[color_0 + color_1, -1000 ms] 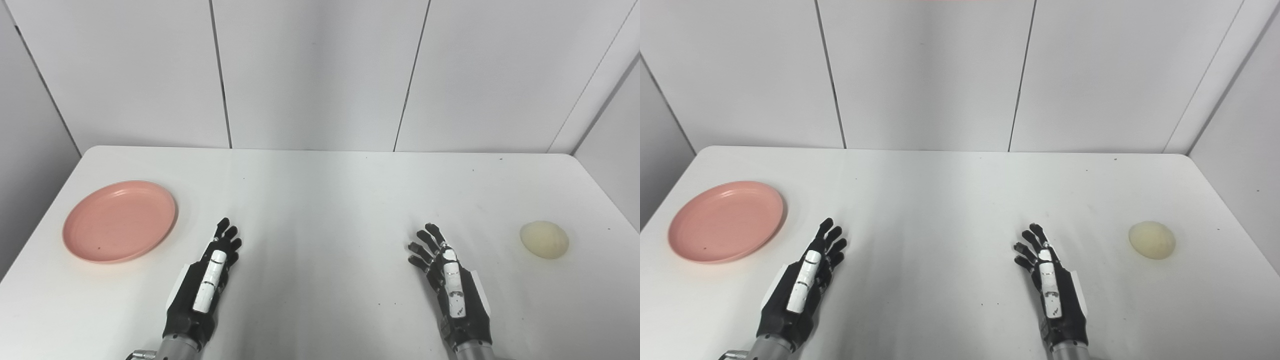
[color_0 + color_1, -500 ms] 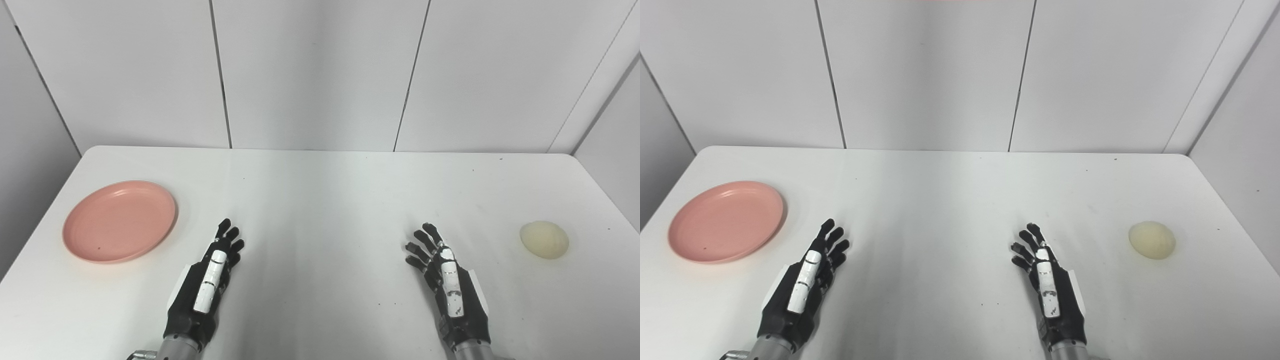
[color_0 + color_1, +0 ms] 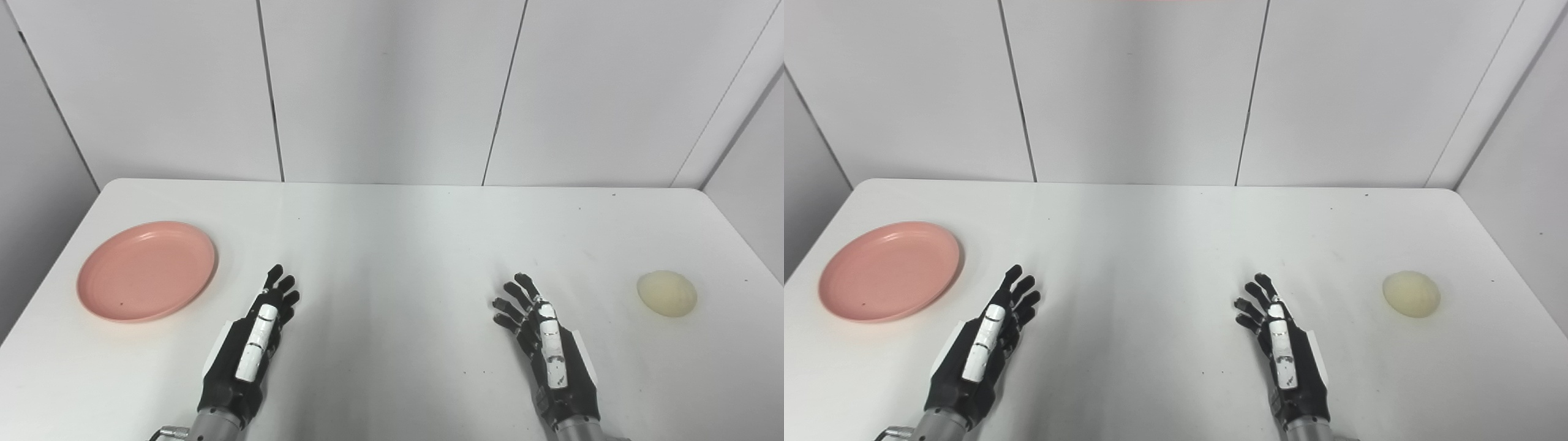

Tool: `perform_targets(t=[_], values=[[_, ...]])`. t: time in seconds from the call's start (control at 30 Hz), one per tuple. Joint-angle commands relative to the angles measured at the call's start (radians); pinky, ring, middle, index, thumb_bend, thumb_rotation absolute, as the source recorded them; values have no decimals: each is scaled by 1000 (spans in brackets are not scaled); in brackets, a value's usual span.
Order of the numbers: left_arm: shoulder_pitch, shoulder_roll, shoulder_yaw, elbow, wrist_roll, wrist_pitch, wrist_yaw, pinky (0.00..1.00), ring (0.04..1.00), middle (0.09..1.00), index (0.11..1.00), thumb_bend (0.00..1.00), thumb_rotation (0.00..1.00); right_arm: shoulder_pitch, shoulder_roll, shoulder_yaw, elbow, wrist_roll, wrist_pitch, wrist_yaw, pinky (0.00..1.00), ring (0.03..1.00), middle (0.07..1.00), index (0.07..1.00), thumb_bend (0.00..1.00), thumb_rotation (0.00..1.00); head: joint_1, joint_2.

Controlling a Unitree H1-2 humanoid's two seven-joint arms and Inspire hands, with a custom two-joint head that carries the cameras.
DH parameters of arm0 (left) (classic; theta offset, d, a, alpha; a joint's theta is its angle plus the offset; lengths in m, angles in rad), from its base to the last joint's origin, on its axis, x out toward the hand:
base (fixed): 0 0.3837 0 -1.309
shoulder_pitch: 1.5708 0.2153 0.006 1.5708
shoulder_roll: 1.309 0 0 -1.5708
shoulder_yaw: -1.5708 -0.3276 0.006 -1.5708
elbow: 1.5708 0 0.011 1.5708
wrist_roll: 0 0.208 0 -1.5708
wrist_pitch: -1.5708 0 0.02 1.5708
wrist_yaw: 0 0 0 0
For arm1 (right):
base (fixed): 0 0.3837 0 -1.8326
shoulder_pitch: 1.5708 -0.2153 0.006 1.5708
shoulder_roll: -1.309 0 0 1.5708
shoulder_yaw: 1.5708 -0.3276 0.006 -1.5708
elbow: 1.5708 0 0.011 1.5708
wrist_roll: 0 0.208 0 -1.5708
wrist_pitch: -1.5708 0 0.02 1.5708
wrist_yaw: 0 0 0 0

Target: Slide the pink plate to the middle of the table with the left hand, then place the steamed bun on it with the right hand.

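You are looking down on a white table point(image 3: 392, 245) with rounded far corners, set against pale grey wall panels point(image 3: 386, 92) split by thin dark vertical seams; a few small dark specks dot the tabletop. Your pink plate point(image 3: 146, 271) lies flat near the left edge of the table, well short of the middle, with nothing on it. Your left hand point(image 3: 248, 352) hovers low over the near side of the table, to the right of the plate and nearer to you, palm turned down, its fingers point(image 3: 278, 291) stretched out, slightly spread and pointing away from you; they grasp nothing, and bare table shows between the fingertips and the plate's rim. Your right hand point(image 3: 551, 355) sits at about the same depth on the other side, also released and holding nothing, its fingers point(image 3: 511, 300) spread wider and gently curled, leaning a little toward the table's centre. The steamed bun point(image 3: 667, 293), a pale cream dome, rests on the table near the right edge, well apart from the right hand and roughly level with its fingertips.
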Motion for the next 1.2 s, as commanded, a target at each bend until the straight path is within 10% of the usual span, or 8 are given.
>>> perform_targets(t=[0.0,1.17], values=[[-27,2,-2,-25,5,0,-4,988,958,977,1000,642,911,-13,-2,3,-37,5,-1,12,817,821,896,914,797,1000,0,-1],[-27,0,0,-11,3,-14,-4,987,960,980,1000,645,907,-14,-8,2,-31,2,-2,11,813,819,893,915,798,1000,4,-4]])
